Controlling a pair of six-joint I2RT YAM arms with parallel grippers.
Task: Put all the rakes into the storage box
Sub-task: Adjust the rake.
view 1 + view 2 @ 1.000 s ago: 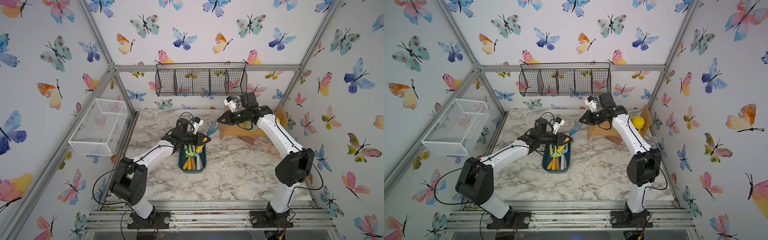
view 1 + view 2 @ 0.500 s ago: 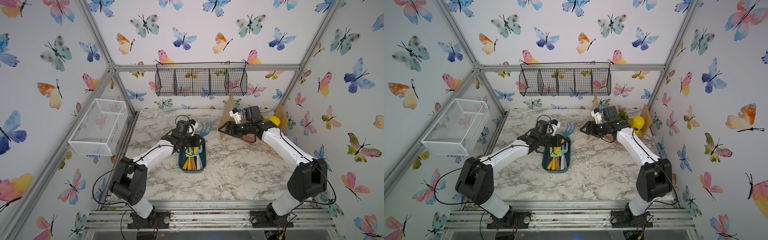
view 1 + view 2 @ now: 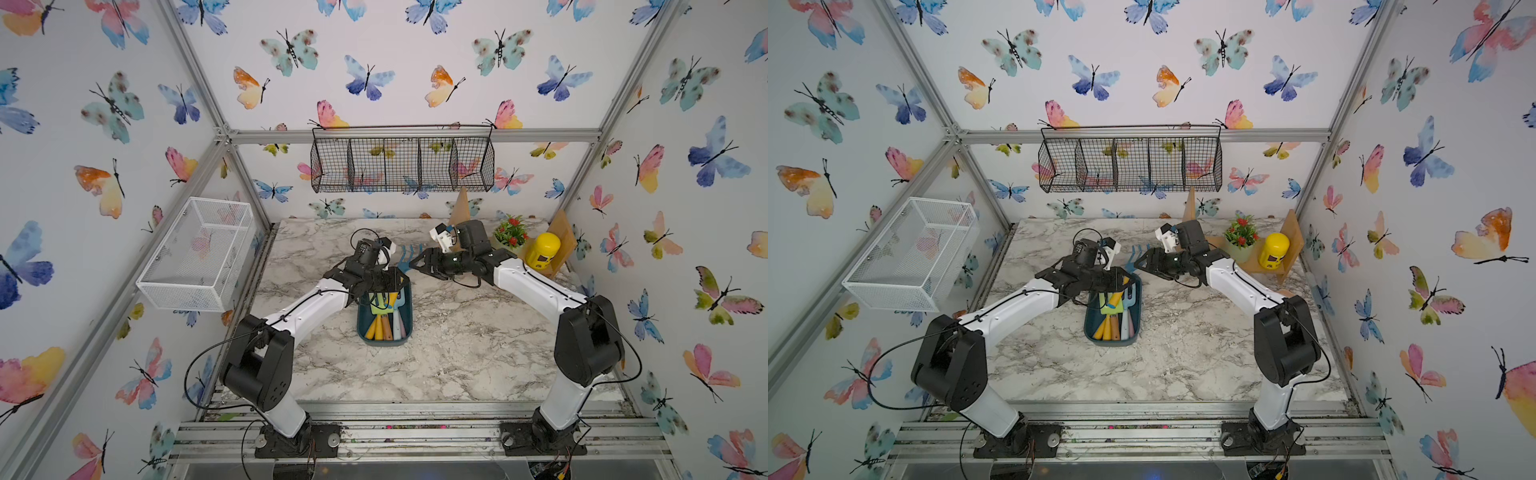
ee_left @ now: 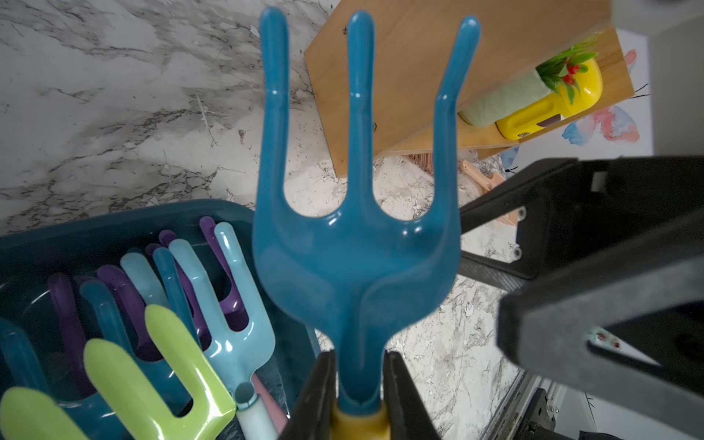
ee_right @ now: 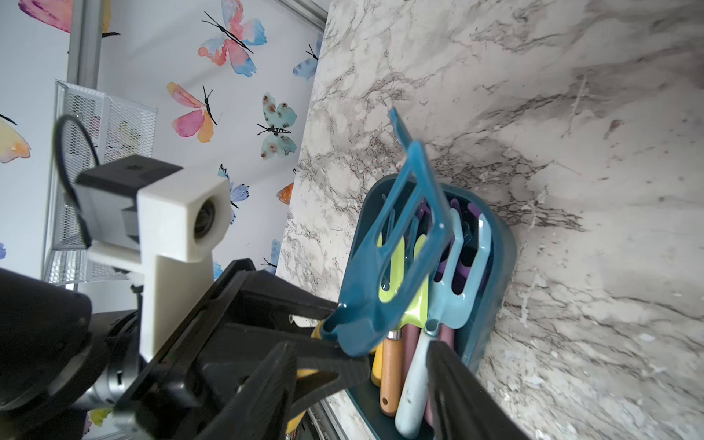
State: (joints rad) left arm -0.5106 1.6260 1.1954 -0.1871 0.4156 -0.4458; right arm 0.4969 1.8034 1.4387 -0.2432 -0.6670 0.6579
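Blue is the rake (image 4: 354, 266), and the left hand (image 4: 358, 384) has its two fingers closed tightly on the neck, just above the yellow handle. The rake hangs in the air over the far end of the storage box (image 3: 382, 343). Its three tines point toward the far edge of the table (image 3: 457, 353) and reach past the box rim. The right hand (image 3: 415, 264) stands just beside the tines with its fingers parted, and it holds nothing. Whether one finger touches the rake head, I cannot tell. To my judgement the carrying is almost done and the step in hand is the placing. The next move asks the left arm to turn the rake along the length of the box, bring it down onto the pile and only then let go, while the right hand should move away so the tines do not catch it. The storage box, near the middle of the table, is already quite full. A green fork (image 4: 160, 381), a light blue fork (image 4: 236, 327) and purple tools (image 4: 114, 289) lie side by side, their handles toward the near end. In the white mesh basket (image 3: 199, 253) and the black wire basket (image 3: 402, 164) on the walls I see nothing.
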